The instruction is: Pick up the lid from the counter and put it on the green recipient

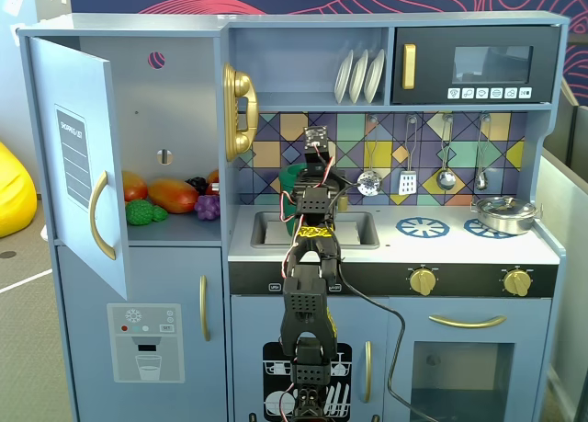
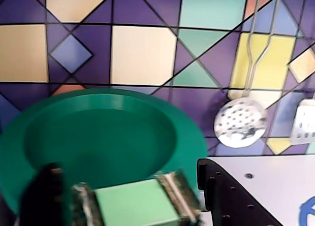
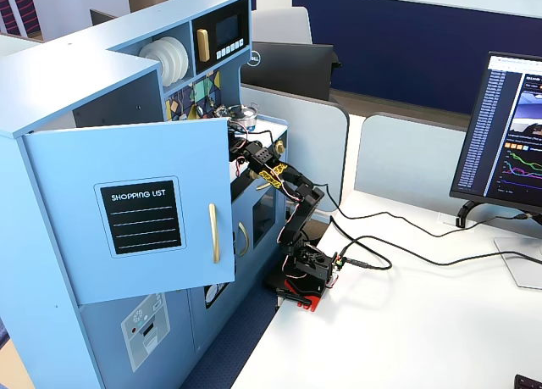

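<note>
Nearest the wrist camera, at the bottom edge, a light-green flat block [image 2: 135,204] is sitting between two ribbed metal-looking fingers [image 2: 82,206], with the black jaw body dark at far left and a black toothed part at right. The gripper [image 2: 130,206] is pinching this piece from both sides; judged to be the raised strap handle of the lid, though the disc itself is not showing in this view, so the identification is tentative.

Moving up, the green recipient [image 2: 98,132] is filling the middle of the wrist view, mouth open and empty, lying just beyond the fingertips. In a fixed view the arm is reaching up from the cabinet front, and the pot [image 1: 290,179] is only partly showing behind it, against the tiled backsplash behind the sink [image 1: 314,229].

Further right, the white counter [image 2: 275,179] is appearing with a slotted skimmer [image 2: 240,122] hanging on the wall above it.

Step in hand, as judged: carrying the lid over the pot mouth. To do it well: keep advancing until the held piece is centred over the rim, keep the lid level, lower until it seats, then spread the fingers. Risk: releasing short of centre, tipping the lid inside.
</note>
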